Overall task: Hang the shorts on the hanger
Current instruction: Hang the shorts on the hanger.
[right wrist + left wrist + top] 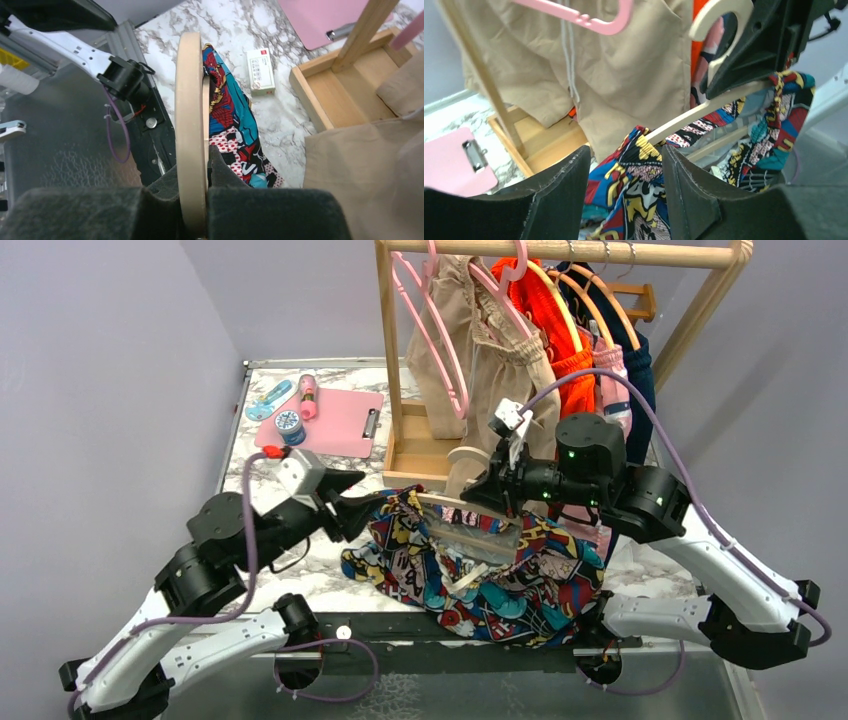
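The comic-print shorts (480,575) hang bunched above the table's near middle, partly draped over the cream hanger (468,530). My right gripper (482,488) is shut on the hanger near its hook and holds it tilted above the table. In the right wrist view the hanger (189,100) runs edge-on between the jaws of that gripper (194,165), with the shorts (227,115) just beyond. My left gripper (360,502) is at the shorts' left edge. In the left wrist view it (626,150) is open, with a fold of the shorts (644,175) in the gap, hung over the hanger's arm (684,116).
A wooden clothes rack (390,360) stands behind, with beige shorts (480,350) on pink hangers and an orange garment (555,320). Its box base (415,455) sits by the hanger. A pink clipboard (325,420) and tape roll (288,423) lie far left. A small white box (261,71) lies near the shorts.
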`<state>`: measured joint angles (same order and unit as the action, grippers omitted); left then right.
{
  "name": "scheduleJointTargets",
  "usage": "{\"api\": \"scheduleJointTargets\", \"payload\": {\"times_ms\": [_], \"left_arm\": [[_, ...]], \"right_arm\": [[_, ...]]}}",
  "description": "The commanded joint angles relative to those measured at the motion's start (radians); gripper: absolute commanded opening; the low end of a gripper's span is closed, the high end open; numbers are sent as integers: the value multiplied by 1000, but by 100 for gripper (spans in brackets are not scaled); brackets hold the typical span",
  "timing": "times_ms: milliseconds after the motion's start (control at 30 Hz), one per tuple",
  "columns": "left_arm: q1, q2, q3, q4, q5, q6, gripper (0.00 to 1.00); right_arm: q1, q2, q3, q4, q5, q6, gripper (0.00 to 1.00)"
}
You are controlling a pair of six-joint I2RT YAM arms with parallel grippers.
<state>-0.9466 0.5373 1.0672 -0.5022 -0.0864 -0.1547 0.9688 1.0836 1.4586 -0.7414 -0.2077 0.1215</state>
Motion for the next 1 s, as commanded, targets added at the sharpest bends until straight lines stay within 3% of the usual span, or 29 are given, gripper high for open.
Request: {"api": "scheduleJointTargets", "payload": {"times_ms": [0,233,333,500,667,800,967], "left_arm": [[-1,70,35,90,227,146,59],[-1,172,67,124,415,277,64],[-1,198,91,123,513,313,61],[-1,234,116,110,631,328,58],[-1,272,150,58,750,302,63],[-1,314,166,-44,758,315,43],[-1,280,124,-78,659,354,35]], "right_arm": [[4,-58,-20,139,-122,-44,1],[4,-80,-20,157,-274,-80,1],[4,-84,-2,145,-292,-91,1],[4,-86,23,131,-321,-110,1],[4,-88,35,127,-334,-121,1],[4,-90,42,134,-342,-121,1],[3,-95,55,122,-335,-127,1]]}}
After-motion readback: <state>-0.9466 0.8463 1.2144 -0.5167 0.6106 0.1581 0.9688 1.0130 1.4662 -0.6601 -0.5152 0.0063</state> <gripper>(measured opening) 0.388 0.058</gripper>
